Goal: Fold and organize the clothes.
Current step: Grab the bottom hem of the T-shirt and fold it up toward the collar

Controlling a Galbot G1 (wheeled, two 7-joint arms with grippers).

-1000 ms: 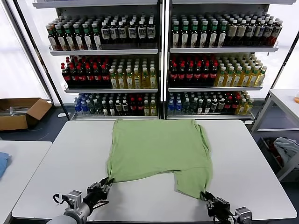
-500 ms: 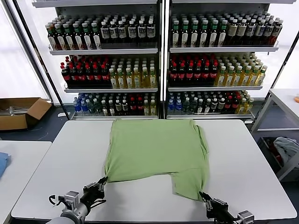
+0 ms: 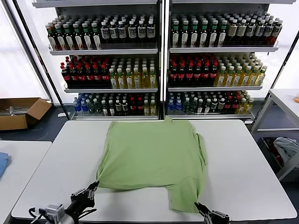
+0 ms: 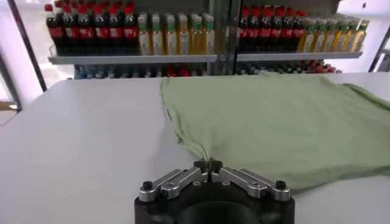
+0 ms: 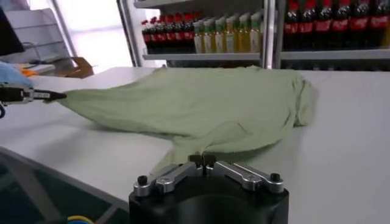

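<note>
The drinks shelving (image 3: 161, 56) behind the counter (image 3: 46, 172) is the largest thing, in two bays, each with three shelves of bottles in view; its top is cut off and the bottles are too many and too small to count. The white counter shows wide bare surface on both sides of the shirt; its near edge runs just behind both pincers, and the arms themselves are mostly cut off by the head view's lower border.

One green shirt (image 3: 152, 156) is spread over the middle of the counter, its near side lifted off it by both pincers, reaching from the far edge to near the front edge. Its collar, buttons and any print cannot be made out. The near hem is uneven, with a longer flap hanging toward the counter's front right.

Beyond the counter's left side sit a cardboard box (image 3: 21, 112) on the floor and a second white surface with a blue scrap (image 3: 3, 163), half cut off. To the right, a grey-white bundle (image 3: 286, 149) lies in a low rack.

The left pincer (image 4: 208, 165) is clamped on the shirt's near-left corner, the fabric drawn to a point. The right pincer (image 5: 202, 159) is clamped on the near-right flap.
</note>
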